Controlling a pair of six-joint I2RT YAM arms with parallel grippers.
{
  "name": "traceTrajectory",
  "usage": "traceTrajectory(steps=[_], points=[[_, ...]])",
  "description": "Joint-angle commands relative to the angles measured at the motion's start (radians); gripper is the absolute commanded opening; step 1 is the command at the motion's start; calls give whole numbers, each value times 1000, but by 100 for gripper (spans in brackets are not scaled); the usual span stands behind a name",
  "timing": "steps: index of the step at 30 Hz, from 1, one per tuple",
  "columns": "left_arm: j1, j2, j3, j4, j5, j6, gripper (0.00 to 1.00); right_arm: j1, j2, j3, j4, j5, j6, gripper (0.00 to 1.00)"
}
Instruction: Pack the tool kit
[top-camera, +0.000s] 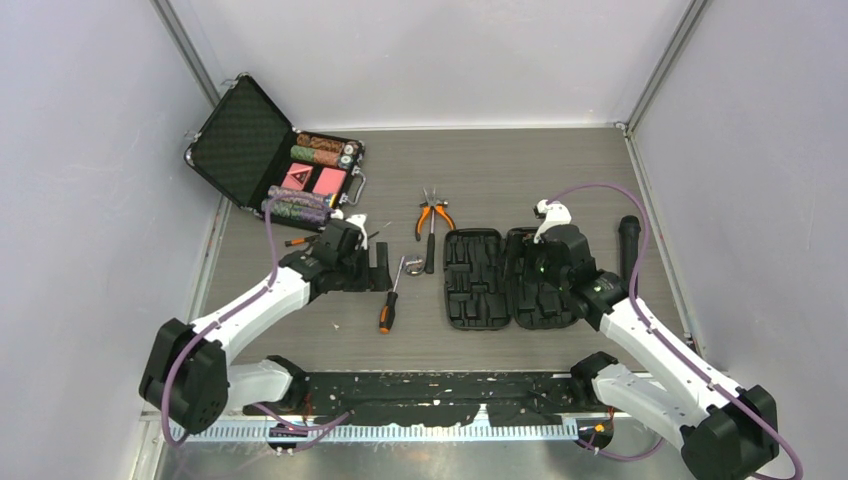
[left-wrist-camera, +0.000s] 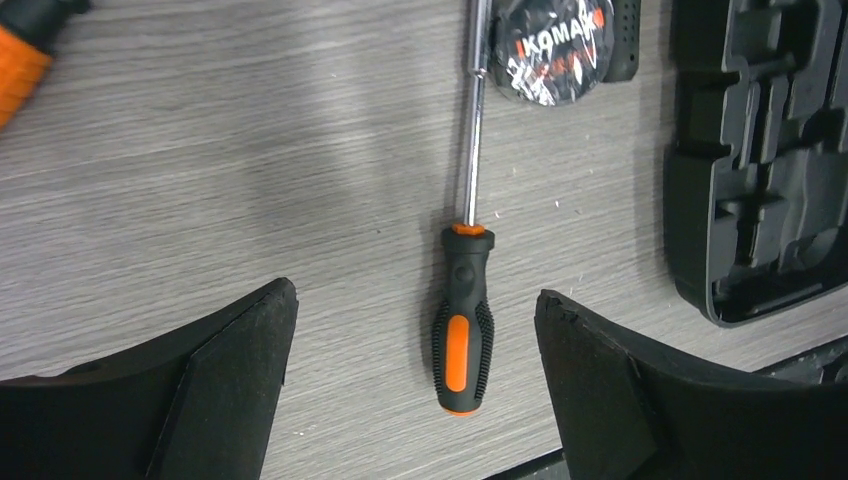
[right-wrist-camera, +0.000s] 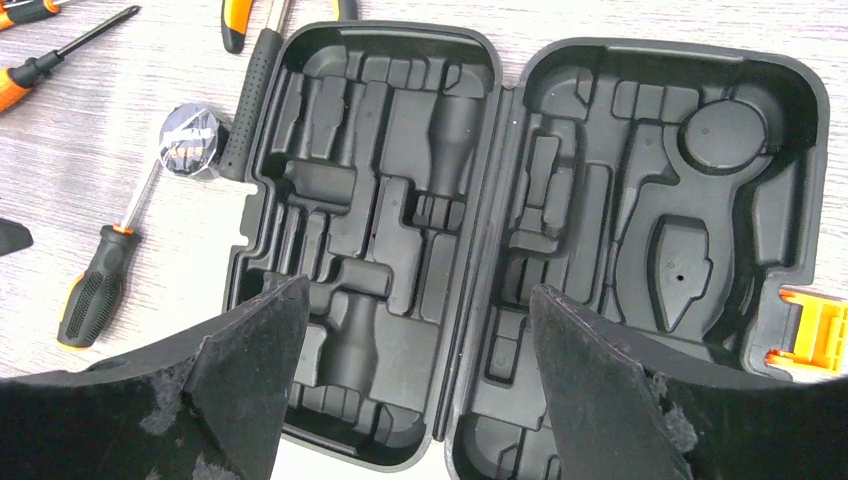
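The tool kit (top-camera: 478, 282) lies open and flat at mid-table, and its moulded slots (right-wrist-camera: 400, 200) hold nothing. Its orange latch (right-wrist-camera: 815, 335) is on the right edge. My right gripper (right-wrist-camera: 418, 290) hovers open above the case's hinge with nothing between its fingers. A short way above the table, my left gripper (left-wrist-camera: 415, 295) is open with an orange-and-black screwdriver (left-wrist-camera: 462, 335) lying on the table beyond its fingertips, untouched. That screwdriver (top-camera: 388, 305) lies left of the case. Orange-handled pliers (top-camera: 433, 215) and a black-handled tool (right-wrist-camera: 250, 100) lie further back, beside a round foil-wrapped item (right-wrist-camera: 190, 140).
An open metal-edged briefcase (top-camera: 240, 140) with chips and red cards sits at the back left. A black cylinder (top-camera: 628, 245) lies right of the case. Two more small screwdrivers (right-wrist-camera: 60, 45) lie near the left arm. Walls enclose the table on three sides.
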Motion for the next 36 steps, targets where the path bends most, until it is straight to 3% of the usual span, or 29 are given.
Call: traceTrajectory(steps=[1,6,14,30,33,36], points=[[-49,28,47,31,12,-5,88,-3,6,35,9,15,-13,86],[-107,75,50,25,-5,-15,83,-2,-3,35,0,15,-23,86],[-171,156,62,-7,-19,-28,67,-3,-25,6,4,12,-23,86],[-204,333,149,-104,-147,26,41,-3,-30,-23,24,18,-27,86],[-205,351,146,-94,-137,28,32,-3,-20,-20,24,14,-26,86],[-206,350,138,-93,-136,26,14,-3,-13,-14,20,7,-26,86]])
